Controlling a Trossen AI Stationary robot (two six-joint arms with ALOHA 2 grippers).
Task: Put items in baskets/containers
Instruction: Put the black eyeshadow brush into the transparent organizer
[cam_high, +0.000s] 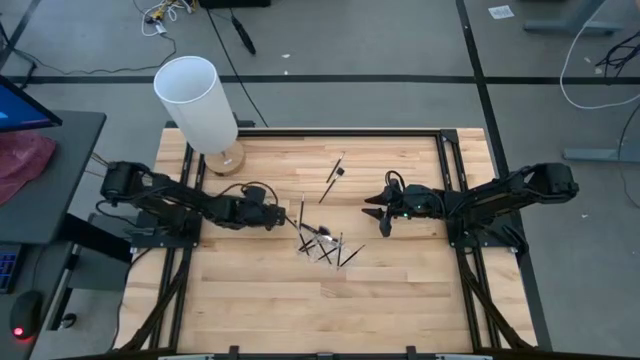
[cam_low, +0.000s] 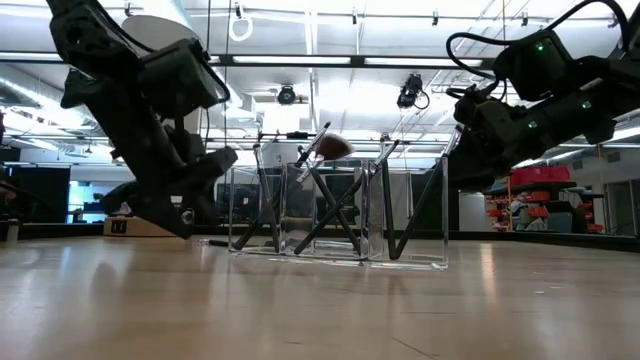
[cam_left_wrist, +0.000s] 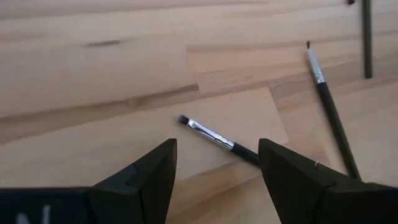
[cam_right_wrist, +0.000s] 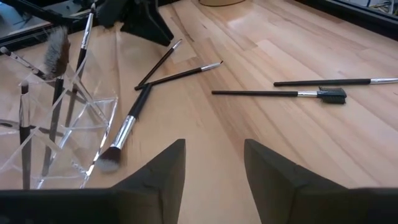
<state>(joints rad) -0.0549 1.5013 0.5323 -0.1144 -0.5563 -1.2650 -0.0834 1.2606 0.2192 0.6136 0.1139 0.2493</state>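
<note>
A clear plastic holder (cam_right_wrist: 56, 134), also (cam_low: 340, 215), stands on the wooden table with several thin black brushes leaning in its compartments. A larger brush (cam_right_wrist: 124, 134) lies by its side. My left gripper (cam_left_wrist: 217, 149) is open and low over the table. A small silver-collared brush (cam_left_wrist: 214, 135) lies flat just ahead, between its fingertips and untouched. Another brush (cam_left_wrist: 329, 106) lies beside it. My right gripper (cam_right_wrist: 214, 146) hangs open to the right of the holder (cam_high: 325, 245). Two more brushes (cam_right_wrist: 280, 93) lie flat ahead of it.
A tall white cylinder (cam_high: 195, 100) on a round wooden base stands at the far left corner. Two loose brushes (cam_high: 335, 175) lie toward the far side of the table. Bare wood stretches along the near edge (cam_high: 330, 310). Black rails frame the tabletop.
</note>
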